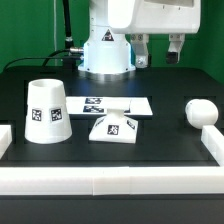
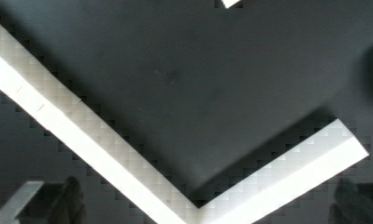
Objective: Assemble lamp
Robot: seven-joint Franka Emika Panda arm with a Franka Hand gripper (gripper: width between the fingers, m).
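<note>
The white cup-like shade point(image 1: 45, 110) stands wide end down at the exterior view's left. The low sloped square base point(image 1: 113, 125) sits in the middle, just in front of the marker board point(image 1: 112, 103). The round-topped bulb point(image 1: 201, 112) lies at the exterior view's right. My gripper point(image 1: 160, 46) hangs high at the back right, well above the table and apart from all three parts. It is open and empty. In the wrist view my gripper point(image 2: 201, 205) shows only dark fingers point(image 2: 41, 202) at the picture's edges; a white corner of the lamp base is at that view's top edge.
A white rail point(image 1: 110, 180) runs along the table's front, with side rails at the left point(image 1: 4, 140) and right point(image 1: 212, 142). The wrist view shows a corner of the white rail point(image 2: 94, 130) on the black table. The robot's base point(image 1: 105, 55) stands at the back.
</note>
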